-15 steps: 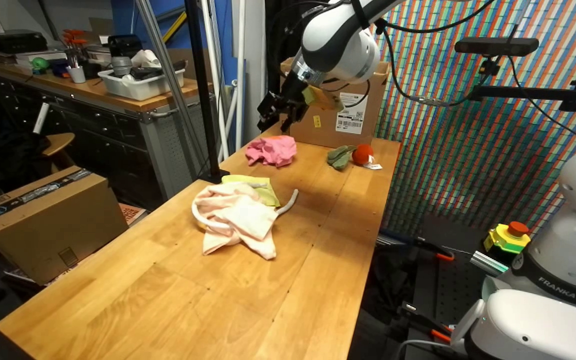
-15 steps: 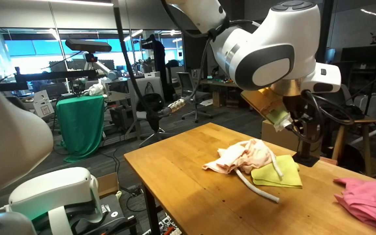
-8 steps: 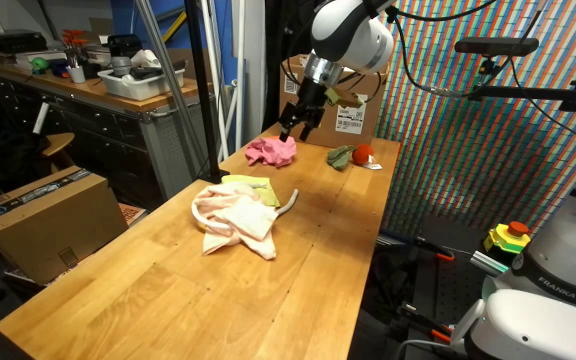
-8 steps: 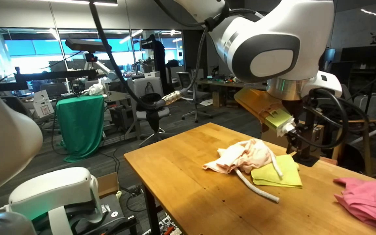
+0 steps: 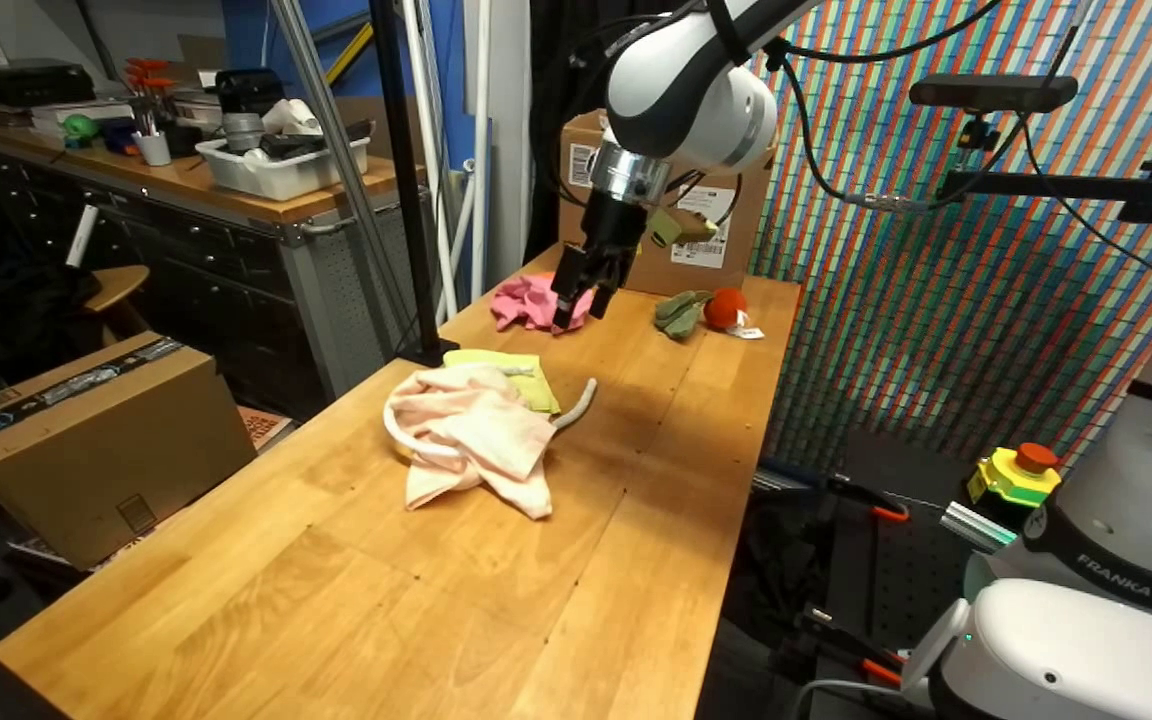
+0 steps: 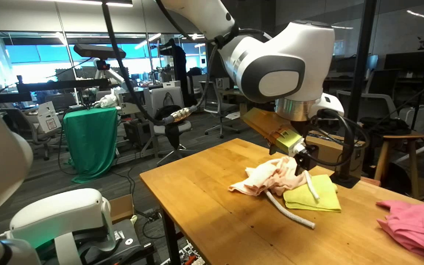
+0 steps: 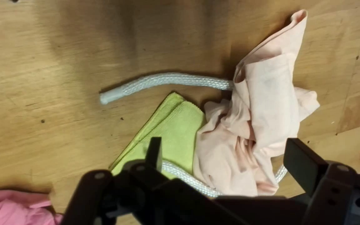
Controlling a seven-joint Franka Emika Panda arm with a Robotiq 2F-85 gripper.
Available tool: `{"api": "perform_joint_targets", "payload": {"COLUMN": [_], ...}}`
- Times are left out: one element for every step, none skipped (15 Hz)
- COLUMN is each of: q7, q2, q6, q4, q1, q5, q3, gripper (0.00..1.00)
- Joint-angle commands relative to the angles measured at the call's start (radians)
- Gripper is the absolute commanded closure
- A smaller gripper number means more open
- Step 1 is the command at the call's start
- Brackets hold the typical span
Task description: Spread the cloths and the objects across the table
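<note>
Left in an exterior view, midway on the table [image 5: 266, 600]: peach cloth [image 5: 481, 425], bunched, lying over part of the cord [image 7: 180, 78], whose ends poke out. Just right, its edge seemingly under the peach cloth: yellow cloth [image 5: 533, 387], folded, one cord end across it. Farther right, apart: pink cloth [image 5: 526, 300], crumpled. Gripper [image 7: 222, 153] next; fingers wide, nothing held. Wrist view puts them over the peach-and-yellow heap; contact, cannot tell. Far right: red-green item [image 5: 715, 309], apart from the cloths, near the box [image 5: 686, 276]. Progress, by my judgement: partway. Pink cloth and red-green item look done, each on its own patch. Peach, cord and yellow make one heap to part; no cloth is opened flat, if that counts. Peach cloth seems the likely next pick; lifting it may drag the cord along.
</note>
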Motion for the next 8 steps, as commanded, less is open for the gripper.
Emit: {"api": "perform_joint_targets", "payload": {"q7": [-0.029,-0.031,-0.03,-0.028,-0.02,-0.016,-0.01,-0.006], "q2": [0.001,0.007,0.012,0.018,0.029,0.04,0.052,0.065], "q6": [0.032,0.047,0.079,0.105,0.141,0.154,0.172,0.182], "q4": [-0.009,-0.01,-0.013,-0.014,-0.015,-0.012,-0.01,-0.007], "q1": [0.069,0.081,0.092,0.102,0.113,0.121,0.129,0.136], "q5": [0.025,0.028,0.031,0.029,0.028,0.025,0.02,0.02], "q3": [-0.028,-0.026,-0.023,-0.02,-0.017,-0.014,-0.011,-0.005], "gripper": [0.0,0.0,0.0,0.0,0.0,0.0,0.0,0.0]}}
